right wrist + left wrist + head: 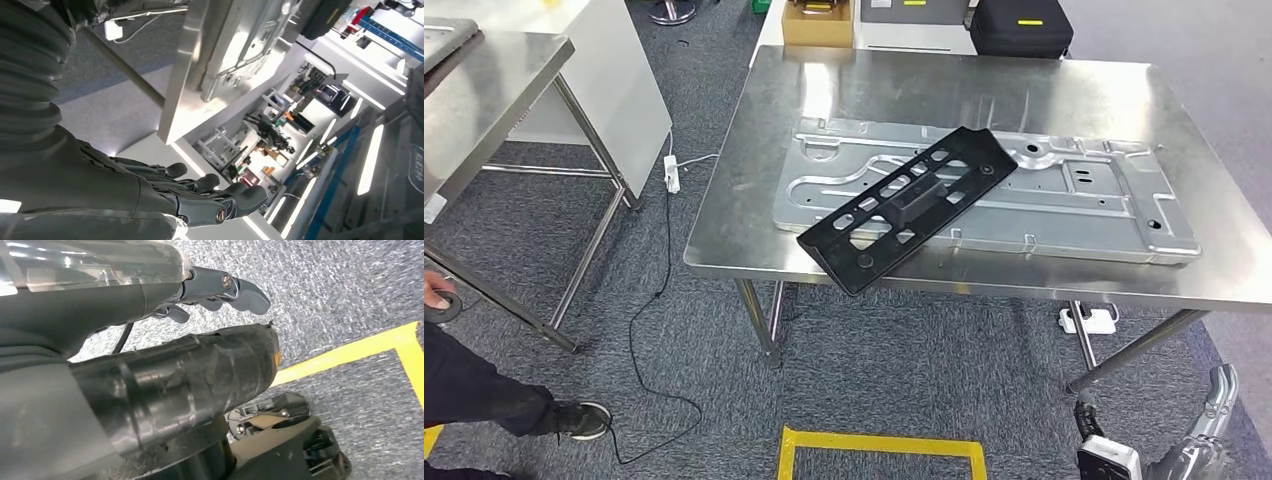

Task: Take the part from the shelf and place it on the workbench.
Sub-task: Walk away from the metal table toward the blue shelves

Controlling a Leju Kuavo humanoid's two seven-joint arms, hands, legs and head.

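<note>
Where carpet spreads, steel workbench (1064,90) bearing part (911,204).

A workshop — steel workbench (1064,100), yellow floor tape (879,443), grey carpet, blue racking (345,165) and strip lights overhead.

The right hand (200,192) hangs empty, fingers loosely apart, beside the steel workbench (187,65) edge.
</note>
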